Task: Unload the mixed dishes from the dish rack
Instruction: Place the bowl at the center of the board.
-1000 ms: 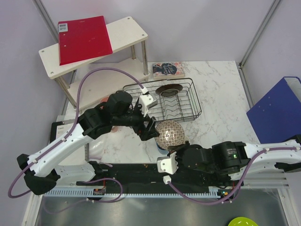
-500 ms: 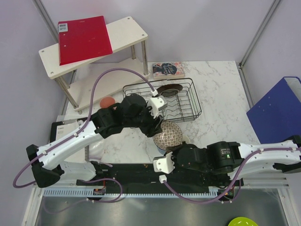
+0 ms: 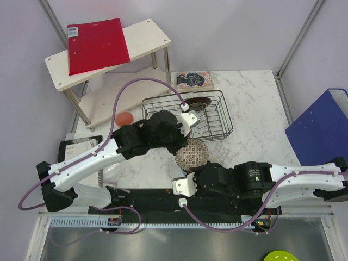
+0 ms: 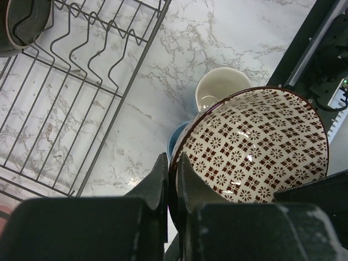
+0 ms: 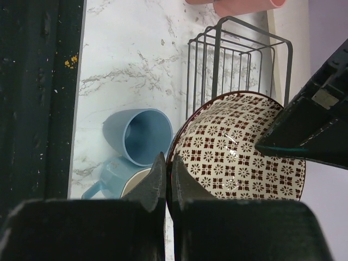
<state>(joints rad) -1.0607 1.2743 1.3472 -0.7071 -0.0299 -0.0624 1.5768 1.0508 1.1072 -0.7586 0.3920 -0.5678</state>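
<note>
Item: red-speckled bowl (image 3: 193, 154). Position: tilted and held above the marble table (image 3: 255, 109), just off the 6 o'clock edge of the dish rack (image 3: 227, 117).

Holder one: left gripper (image 4: 173, 163), fingers pinched on the bowl's rim, one inside and one outside.
Holder two: right gripper (image 5: 167, 163), likewise pinched on the rim at another part of it.

Step in hand, as judged: handover of the bowl between arms, or a two-arm carry. Which arm is meant to keep it cannot be told.

Out of the rack: blue cup (image 5: 138, 136) standing upright and light-blue mug (image 5: 106, 174), both on the table beneath the bowl. The salmon-pink tumbler (image 3: 124, 118) is at the rack's 9 o'clock.
In the rack: dark red-brown plate (image 3: 197, 103), at its 12 o'clock end.

Next move, as judged: one gripper lets go before either arm pulls away. The bowl then goes down on bare table beside the cup and mug rather than onto them. The plate follows.
</note>
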